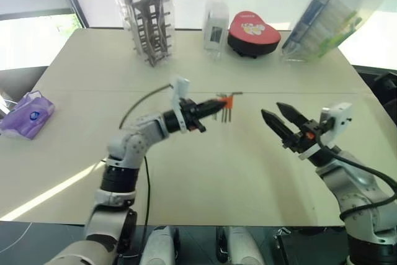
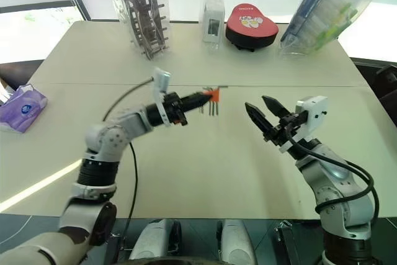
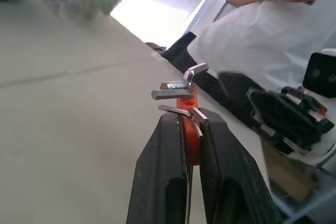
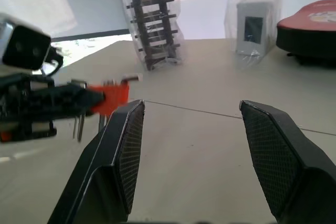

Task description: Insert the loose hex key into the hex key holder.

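the hex key holder (image 3: 189,129), an orange-red plastic block with several grey keys (image 3: 176,93) sticking out of it, sits clamped between the two black fingers of the left pincer (image 1: 208,110), held in the air above the pale tabletop (image 1: 205,172) near its middle seam. in the head views the keys hang down from the block like short prongs. in the left wrist view one key near the fingertips lies askew across the block; whether that is the loose hex key, seated or not, cannot be told.

the right pincer (image 2: 263,113) hovers well apart to the right, its fingers spread wide with nothing between them, pointing toward the holder.

judging from this, the insertion looks done or nearly done, and the step in hand is putting the holder down and letting it go. the next move likely calls for the holder to be set down.

at the far edge stand a bagged dark rack (image 1: 147,20) and a red heart-shaped box (image 1: 253,32), and at the left edge lies a purple tissue pack (image 1: 28,115).
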